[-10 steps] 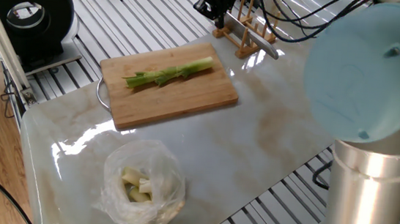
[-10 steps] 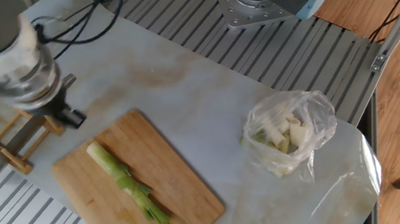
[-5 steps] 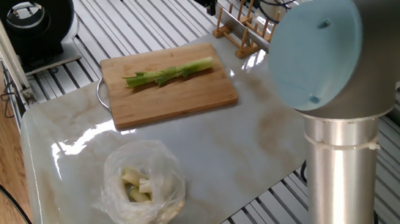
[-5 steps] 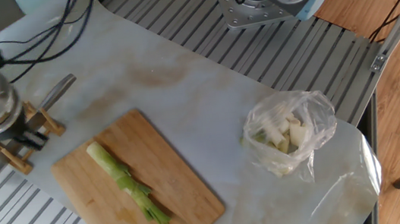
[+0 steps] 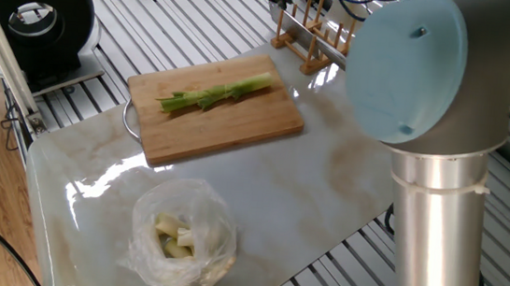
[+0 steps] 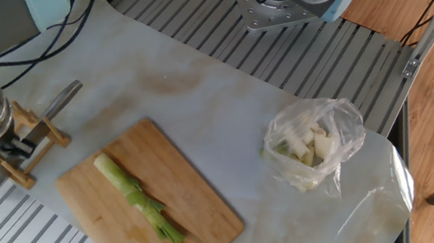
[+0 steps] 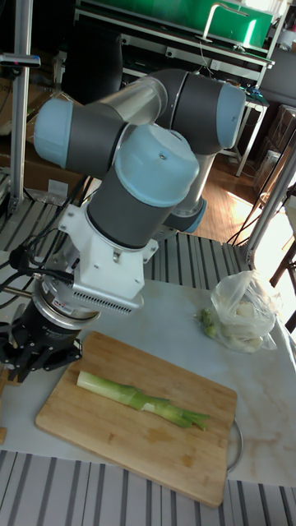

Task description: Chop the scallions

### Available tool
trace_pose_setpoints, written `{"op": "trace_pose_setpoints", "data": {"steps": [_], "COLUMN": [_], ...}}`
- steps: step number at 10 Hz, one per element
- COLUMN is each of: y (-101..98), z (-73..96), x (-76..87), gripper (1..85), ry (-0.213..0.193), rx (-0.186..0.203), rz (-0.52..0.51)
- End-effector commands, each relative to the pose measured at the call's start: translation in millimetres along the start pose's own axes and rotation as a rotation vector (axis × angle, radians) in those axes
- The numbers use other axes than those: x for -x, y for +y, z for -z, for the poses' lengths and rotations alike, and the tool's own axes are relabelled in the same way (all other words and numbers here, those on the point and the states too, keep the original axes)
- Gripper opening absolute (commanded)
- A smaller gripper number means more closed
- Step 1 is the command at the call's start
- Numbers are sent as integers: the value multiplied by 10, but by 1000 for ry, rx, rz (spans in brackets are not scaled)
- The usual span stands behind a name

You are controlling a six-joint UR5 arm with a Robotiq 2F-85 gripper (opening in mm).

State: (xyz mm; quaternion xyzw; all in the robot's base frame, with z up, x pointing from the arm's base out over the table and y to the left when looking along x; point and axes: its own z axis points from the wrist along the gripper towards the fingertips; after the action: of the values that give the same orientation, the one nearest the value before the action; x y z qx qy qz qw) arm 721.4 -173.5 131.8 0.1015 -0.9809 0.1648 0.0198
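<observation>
The gripper (image 6: 17, 148) sits down over the wooden rack (image 6: 32, 136) — it is partly open; the scallions (image 6: 138, 200) lie whole on the cutting board (image 6: 199, 211).

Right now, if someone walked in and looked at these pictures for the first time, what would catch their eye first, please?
Probably the big grey-and-blue robot arm looming over the table, its gripper down at the wooden knife rack beyond the board's end. Next, the scallions, one whole uncut stalk lying along the wooden cutting board. Last, the crumpled clear plastic bag of pale pieces on the marble top, apart from the board.
</observation>
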Motion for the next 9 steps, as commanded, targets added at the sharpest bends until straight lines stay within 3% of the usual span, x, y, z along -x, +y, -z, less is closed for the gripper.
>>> {"op": "trace_pose_setpoints", "data": {"steps": [1,3,7,9], "y": [-157,-99,-116,-65], "z": [-124,-224,-496,-573], "x": [-199,-257,-289,-198], "gripper": [460,440,427,380], "ry": [34,77,75,59], "rx": [-35,-18,-19,-7], "rz": [15,-26,-52,-86]}}
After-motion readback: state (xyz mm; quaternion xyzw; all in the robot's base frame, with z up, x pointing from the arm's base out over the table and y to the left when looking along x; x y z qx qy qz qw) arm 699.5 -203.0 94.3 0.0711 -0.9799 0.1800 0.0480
